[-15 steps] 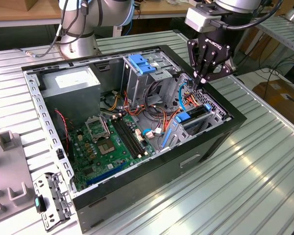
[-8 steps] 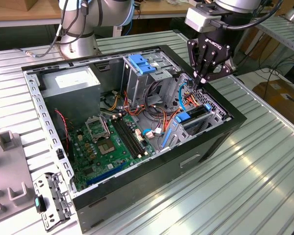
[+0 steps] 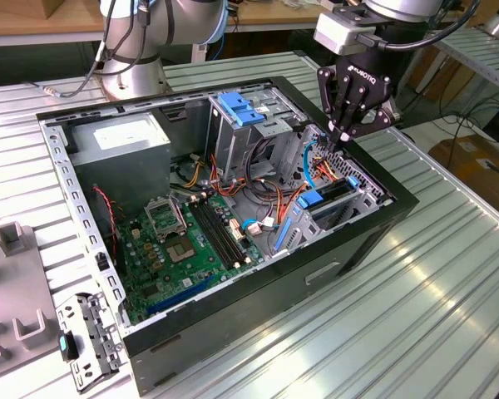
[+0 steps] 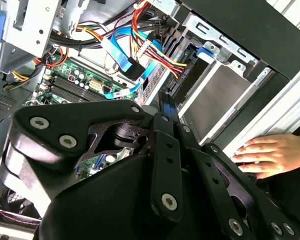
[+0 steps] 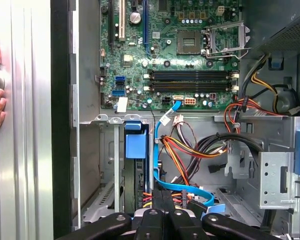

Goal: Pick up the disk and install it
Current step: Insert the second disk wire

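The gripper [image 3: 347, 133] sits w/ its fingers pinched shut on nothing, right over the disk [image 3: 331, 198], which stands on its edge in the bay by the case's [image 3: 233, 312] front wall, prob. already slid in.

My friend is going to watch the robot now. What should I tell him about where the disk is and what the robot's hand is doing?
Gripper: fingers shut, holding nothing, hanging above the drive bay end of the open computer case.
Disk: standing on edge in the drive bay, blue carrier tab facing out.
Done: the disk is picked up and placed in the bay.
Left: I cannot tell whether it is pushed fully home, so check that.
Watch out: a person's hand rests on the table beside the case.
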Controlling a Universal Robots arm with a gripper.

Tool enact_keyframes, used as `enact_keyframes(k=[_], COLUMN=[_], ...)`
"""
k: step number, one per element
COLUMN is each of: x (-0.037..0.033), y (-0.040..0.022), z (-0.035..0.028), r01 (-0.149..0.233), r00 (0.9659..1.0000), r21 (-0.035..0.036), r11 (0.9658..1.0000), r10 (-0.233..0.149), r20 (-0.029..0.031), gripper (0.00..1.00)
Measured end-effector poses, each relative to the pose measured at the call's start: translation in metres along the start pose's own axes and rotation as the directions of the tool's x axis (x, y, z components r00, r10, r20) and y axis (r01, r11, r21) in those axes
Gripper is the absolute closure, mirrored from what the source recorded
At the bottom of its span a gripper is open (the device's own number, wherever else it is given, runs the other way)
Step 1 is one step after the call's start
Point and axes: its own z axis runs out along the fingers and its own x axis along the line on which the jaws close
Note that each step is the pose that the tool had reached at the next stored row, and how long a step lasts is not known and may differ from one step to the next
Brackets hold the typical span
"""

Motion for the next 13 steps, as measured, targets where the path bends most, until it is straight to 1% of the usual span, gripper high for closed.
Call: enact_keyframes(k=[13], x=[-0.0007], y=[0.0000], z=[0.0000], r01=[0.009], r00=[1.0000], r21=[0.0006], r11=[1.0000], r10=[-0.009], r20=[0.0002], gripper=[0.89])
